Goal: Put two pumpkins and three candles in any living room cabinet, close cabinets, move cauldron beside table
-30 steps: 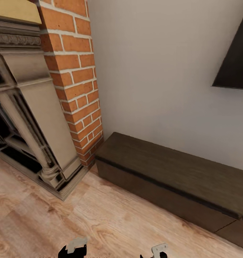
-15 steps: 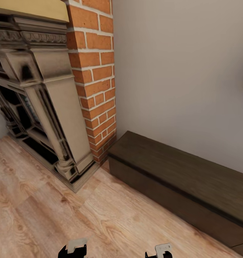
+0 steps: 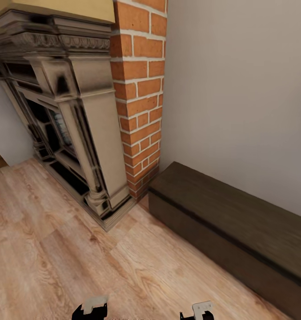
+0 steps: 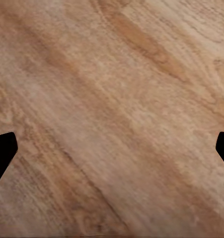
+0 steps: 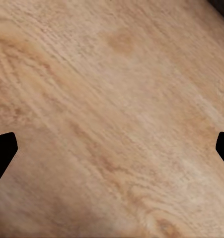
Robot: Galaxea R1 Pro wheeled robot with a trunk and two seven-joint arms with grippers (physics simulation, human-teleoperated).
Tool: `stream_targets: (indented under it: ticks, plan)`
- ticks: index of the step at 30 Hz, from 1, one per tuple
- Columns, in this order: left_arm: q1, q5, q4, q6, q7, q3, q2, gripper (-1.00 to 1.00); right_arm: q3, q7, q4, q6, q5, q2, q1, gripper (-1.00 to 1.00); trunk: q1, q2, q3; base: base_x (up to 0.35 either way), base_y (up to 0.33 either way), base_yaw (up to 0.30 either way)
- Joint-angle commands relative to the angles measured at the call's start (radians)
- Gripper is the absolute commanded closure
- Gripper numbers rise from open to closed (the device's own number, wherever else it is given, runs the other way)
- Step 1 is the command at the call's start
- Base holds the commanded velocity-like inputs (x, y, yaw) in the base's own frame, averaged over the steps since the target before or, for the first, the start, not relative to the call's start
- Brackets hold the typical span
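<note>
The long, low dark-brown cabinet [image 3: 239, 226] stands against the pale wall at the right of the head view, its drawer fronts flush and shut. Pumpkins, candles, cauldron and table are out of view. At the bottom edge of the head view the tops of my left arm [image 3: 90, 307] and right arm [image 3: 200, 310] show above the floor. In the left wrist view my left gripper [image 4: 112, 148] is open, black fingertips [image 4: 2, 151] wide apart over bare wood. My right gripper [image 5: 112, 148] is open the same way, fingertips [image 5: 2, 148] spread with nothing between them.
A carved stone fireplace [image 3: 74, 129] with a red brick column [image 3: 139, 98] stands left of the cabinet. Light wood floor [image 3: 57, 258] stretches in front of both. A dark corner [image 5: 222, 9] shows at the edge of the right wrist view.
The whole head view has shifted right: the camera turned left, bringing more of the fireplace into view and pushing the dark wall panel out of frame. The arms keep their place.
</note>
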Motion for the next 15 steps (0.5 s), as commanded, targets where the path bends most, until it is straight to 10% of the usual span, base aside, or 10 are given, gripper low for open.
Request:
stream_targets:
  ticks: [1, 15]
  plan:
    - [0.0, 0.0, 0.0, 0.0, 0.0, 0.0, 0.0, -1.0, 0.0, 0.0, 0.0, 0.0, 0.0, -0.001, 0.0, -1.0, 0.0, 0.0, -0.001, 0.0, 0.0, 0.242]
    - [0.0, 0.0, -0.006, 0.0, 0.0, 0.0, -0.004, -1.0, 0.002, 0.0, 0.006, 0.001, 0.0, 0.004, 0.0, -1.0, 0.0, 0.0, -0.015, 0.0, 0.0, 0.241]
